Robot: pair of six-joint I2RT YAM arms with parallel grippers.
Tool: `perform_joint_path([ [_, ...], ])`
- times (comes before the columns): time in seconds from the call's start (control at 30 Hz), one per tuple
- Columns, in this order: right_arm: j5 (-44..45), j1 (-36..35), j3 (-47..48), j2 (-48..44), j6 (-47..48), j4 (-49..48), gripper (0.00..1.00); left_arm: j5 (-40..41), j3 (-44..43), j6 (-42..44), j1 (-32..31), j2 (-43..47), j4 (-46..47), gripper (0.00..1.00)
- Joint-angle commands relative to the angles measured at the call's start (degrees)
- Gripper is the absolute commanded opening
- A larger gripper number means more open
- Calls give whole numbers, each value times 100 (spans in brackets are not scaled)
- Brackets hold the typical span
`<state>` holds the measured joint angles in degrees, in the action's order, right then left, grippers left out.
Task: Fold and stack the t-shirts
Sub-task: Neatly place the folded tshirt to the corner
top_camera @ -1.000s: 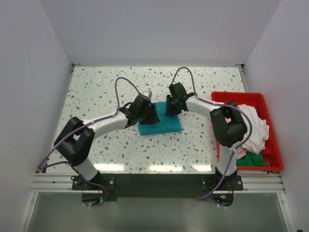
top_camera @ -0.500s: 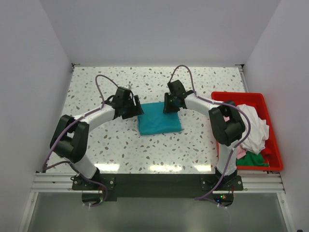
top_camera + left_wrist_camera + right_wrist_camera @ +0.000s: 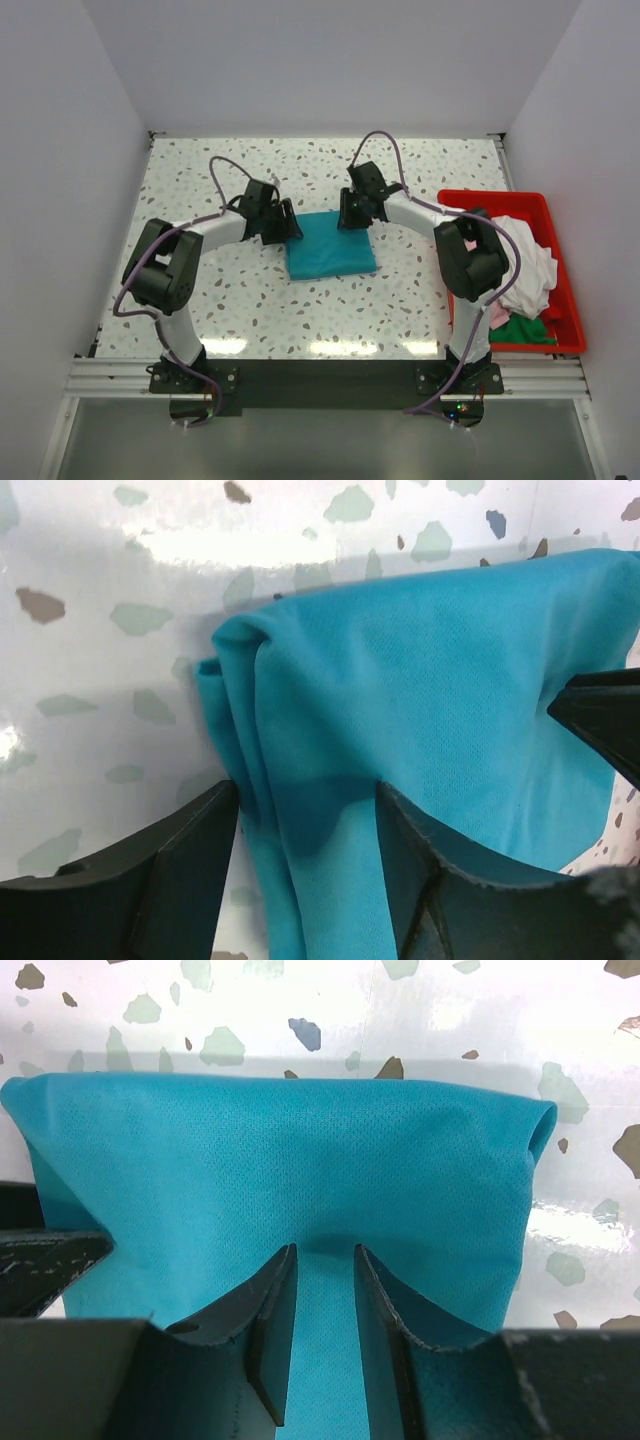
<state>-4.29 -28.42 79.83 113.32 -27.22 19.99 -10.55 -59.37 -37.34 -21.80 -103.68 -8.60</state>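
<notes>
The fingers of the left gripper (image 3: 286, 226) meet the left edge of a folded teal cloth t-shirt (image 3: 330, 250) in the top view. Those of the right gripper (image 3: 350, 214) meet its far edge. From this height I cannot tell how either pair is set. The shirt lies as a compact rectangle in the middle of the white speckled surface (image 3: 200, 180). At the right edge stands a red plastic bin (image 3: 500, 195). It holds a loose heap of white cloth (image 3: 525, 262) with green cloth (image 3: 525, 330) and a little pink cloth (image 3: 497, 316) under it, none of it folded.

In the left wrist view the two dark fingers (image 3: 180, 880) stand well apart and straddle the shirt's layered edge. Cloth runs between them, but they are not closed on it. That corner is somewhat bunched.

In the right wrist view the fingers (image 3: 270, 1340) are only narrowly apart, low over the top layer. The cloth there lies smooth and unpinched, and the far fold is a clean, rounded line.

The teal shirt looks folded, apart perhaps from a tidy of its rumpled left corner. It appears to be the base of the stack, with nothing on it yet. The garments in the bin remain to be taken out, folded and stacked, so most of the task seems to lie ahead.
</notes>
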Motion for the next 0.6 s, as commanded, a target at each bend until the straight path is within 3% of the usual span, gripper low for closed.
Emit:
perform_joint_path([
  [0.0,-150,21,287,-143,59,5,34,-53,-118,78,9,-425,-1,61],
  [0.13,-124,30,375,-222,68,58,34,-79,-171,-1,9,-662,43,48],
  [0.27,-107,21,489,-328,86,154,34,-88,-381,-115,18,-768,69,18],
  [0.37,-89,21,516,-477,103,216,33,53,-749,-246,131,-856,-36,3],
  [0.57,-63,21,463,-925,103,295,34,-132,-1339,-765,1089,-1119,227,0],
])
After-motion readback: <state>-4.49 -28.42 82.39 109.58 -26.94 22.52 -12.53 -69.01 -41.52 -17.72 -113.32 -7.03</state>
